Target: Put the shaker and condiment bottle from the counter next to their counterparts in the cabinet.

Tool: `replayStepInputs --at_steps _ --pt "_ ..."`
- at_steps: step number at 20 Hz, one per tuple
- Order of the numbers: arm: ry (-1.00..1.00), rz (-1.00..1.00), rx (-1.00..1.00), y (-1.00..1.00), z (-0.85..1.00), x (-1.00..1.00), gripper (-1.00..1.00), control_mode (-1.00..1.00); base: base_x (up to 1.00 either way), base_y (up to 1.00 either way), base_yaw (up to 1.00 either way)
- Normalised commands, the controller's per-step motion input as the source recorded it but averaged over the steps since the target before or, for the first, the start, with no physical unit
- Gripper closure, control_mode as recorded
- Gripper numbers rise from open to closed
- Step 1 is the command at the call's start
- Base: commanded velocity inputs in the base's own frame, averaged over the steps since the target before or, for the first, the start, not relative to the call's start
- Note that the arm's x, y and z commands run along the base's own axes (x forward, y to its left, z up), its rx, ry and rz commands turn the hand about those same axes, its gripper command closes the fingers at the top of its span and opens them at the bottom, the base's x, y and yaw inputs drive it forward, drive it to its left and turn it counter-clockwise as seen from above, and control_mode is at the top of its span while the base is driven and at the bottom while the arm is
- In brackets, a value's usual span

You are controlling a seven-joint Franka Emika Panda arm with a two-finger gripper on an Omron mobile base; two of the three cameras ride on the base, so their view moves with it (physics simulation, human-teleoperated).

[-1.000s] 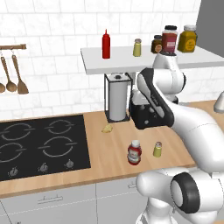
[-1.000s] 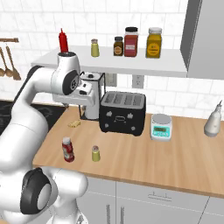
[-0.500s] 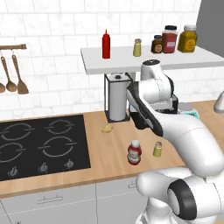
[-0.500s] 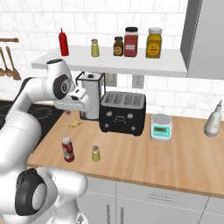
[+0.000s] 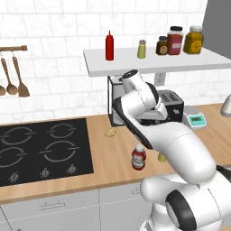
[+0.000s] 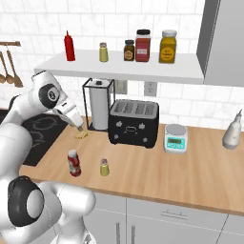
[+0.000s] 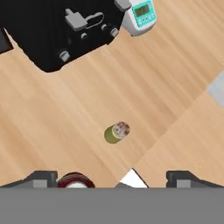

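The shaker [image 7: 117, 132], small and yellow with a grey cap, stands on the wooden counter in the middle of the hand view, well ahead of my gripper [image 7: 111, 179]. The fingertips [image 7: 41, 177] stand wide apart and open, holding nothing. The condiment bottle [image 7: 75, 180] peeks up at the bottom edge, just inside the left fingertip. Both stand side by side near the counter's front: bottle, shaker. On the cabinet [image 6: 124, 69] [image 5: 149, 63] stand the counterparts: a red squeeze bottle [image 6: 69, 46] [image 5: 109, 46] and an olive shaker [image 6: 103, 52] [image 5: 141, 49].
A black toaster [image 6: 133, 122] [image 7: 65, 30] and a kitchen scale [image 6: 175, 138] [image 7: 142, 13] stand behind the shaker. A paper towel holder [image 6: 99, 109] is left of the toaster, the cooktop [image 5: 40, 149] further left. Three jars [image 6: 143, 45] fill the shelf's right part.
The arm has swung down from shelf height and now bends low over the counter. The shaker and the condiment bottle stand where they were.
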Motion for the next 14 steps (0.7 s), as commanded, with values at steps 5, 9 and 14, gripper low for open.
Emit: replayStepInputs --at_steps 5,9,14 --pt "-0.16 -0.62 -0.19 0.34 -0.22 0.0 -1.0 -1.0 0.0 0.0 0.0" --pt "-0.14 -0.65 -0.3 0.27 -0.39 0.0 -1.0 -1.0 0.0 0.0 0.0" --pt "-0.12 -0.52 -0.14 0.45 -0.21 -0.01 -1.0 -1.0 0.0 0.0 0.0"
